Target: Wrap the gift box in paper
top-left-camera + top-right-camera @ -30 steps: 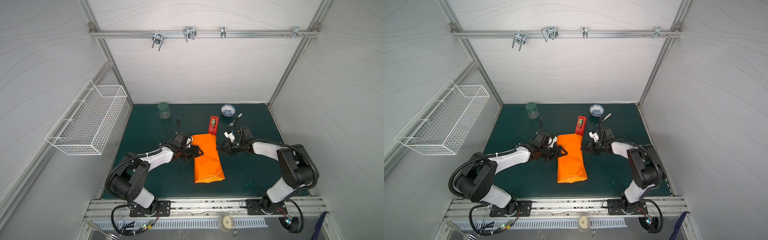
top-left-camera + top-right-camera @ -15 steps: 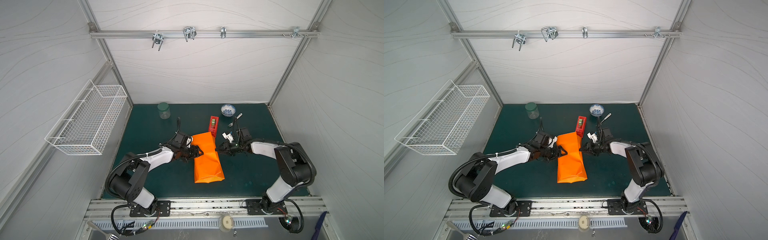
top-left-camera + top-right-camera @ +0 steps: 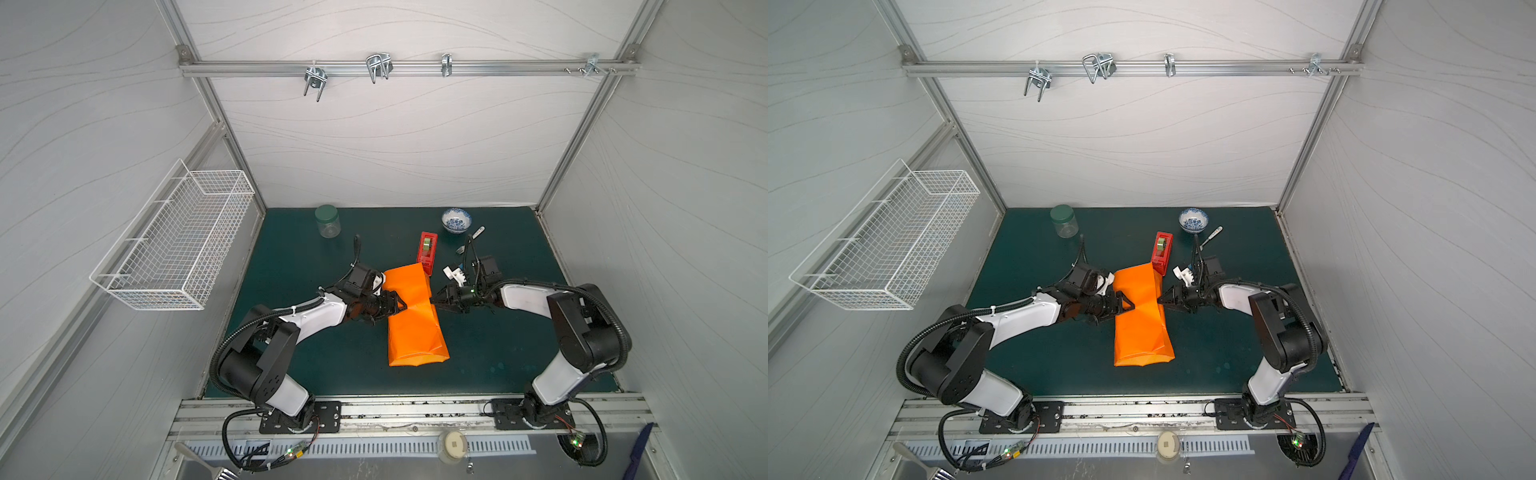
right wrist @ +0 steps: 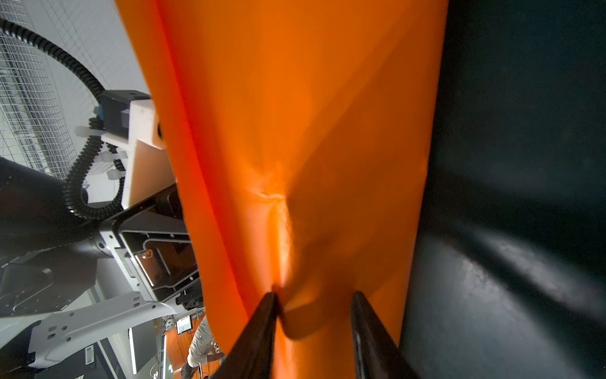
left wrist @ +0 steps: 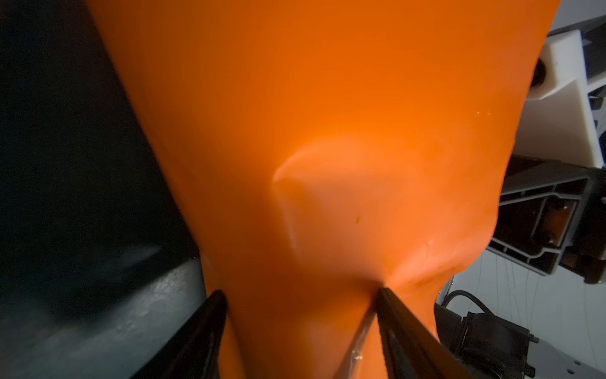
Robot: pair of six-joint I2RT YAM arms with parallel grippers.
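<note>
Dark green table [image 3: 316, 291] inside a white-panelled booth, with a wire basket [image 3: 174, 241] on the left wall. The paper [image 3: 415, 332] lies mid-table, folded into one long orange bundle. Its long axis runs from the far side to the near side, slightly skewed — far end leaning to my left, near end to my right. The far end sits just beside the red tape dispenser [image 3: 427, 249]. The near end is a flat creased edge. The gift box is hidden under the paper; in my left wrist view a blunt corner bulges beneath the sheet.

My left pincer [image 3: 401, 305] meets the bundle's left flank at about mid-length. Its jaws stand part-way open, one on either side of a narrow strip of paper at the bundle's left edge, with the fingers [image 5: 393, 315] pressed into the paper — a grip, with a dent at the contact.

My right pincer [image 3: 434, 301] meets the opposite flank, directly across. Its jaws are part-way apart astride a curled fold of paper; whether they clamp it I cannot tell. The bundle is waisted between the two.

A jar [image 3: 327, 222] and a bowl [image 3: 456, 220] stand at the far edge, well apart from the bundle.
</note>
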